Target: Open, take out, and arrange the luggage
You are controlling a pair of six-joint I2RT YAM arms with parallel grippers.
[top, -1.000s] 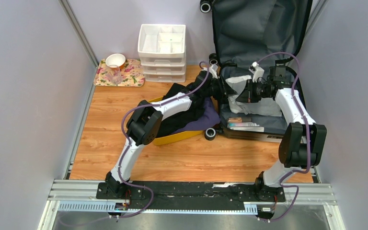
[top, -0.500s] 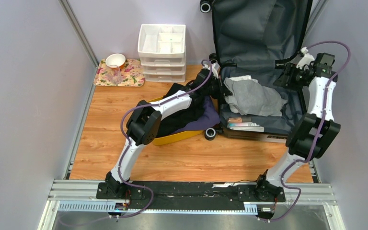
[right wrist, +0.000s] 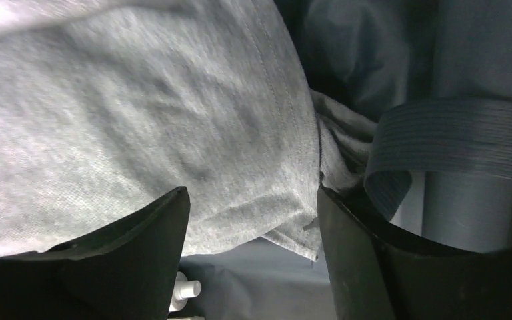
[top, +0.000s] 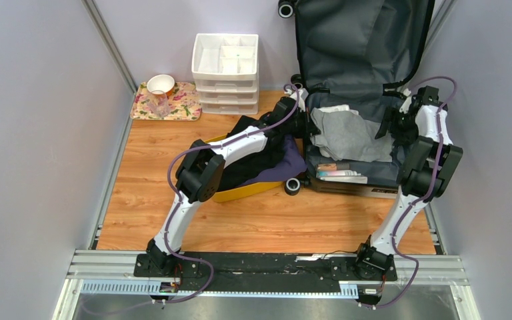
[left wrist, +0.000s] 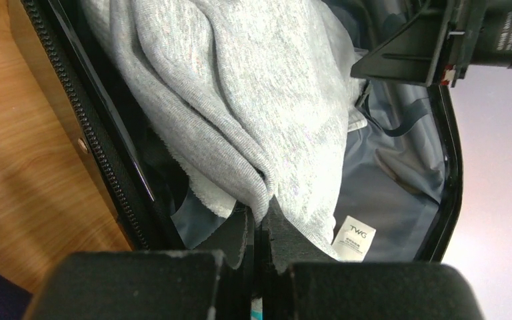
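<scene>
Nearest us, the yellow bin (top: pixel 240 193) held a heap of dark clothes (top: pixel 260 157). Just right of it, the suitcase (top: pixel 367 191) lay open at the table's far right. Its long axis ran left to right, with the wheels toward the bin and the lid upright against the back wall. Its base held a grey garment (top: pixel 350 133) and some tubes (top: pixel 339 175) at the near edge. The left gripper (left wrist: pixel 261 213) was pressed together on a fold of that garment. The right gripper (right wrist: pixel 253 220), a second earlier over the base's middle, had drawn back to the garment's right edge, fingers spread. Farther left stood white drawers (top: pixel 225 67).
</scene>
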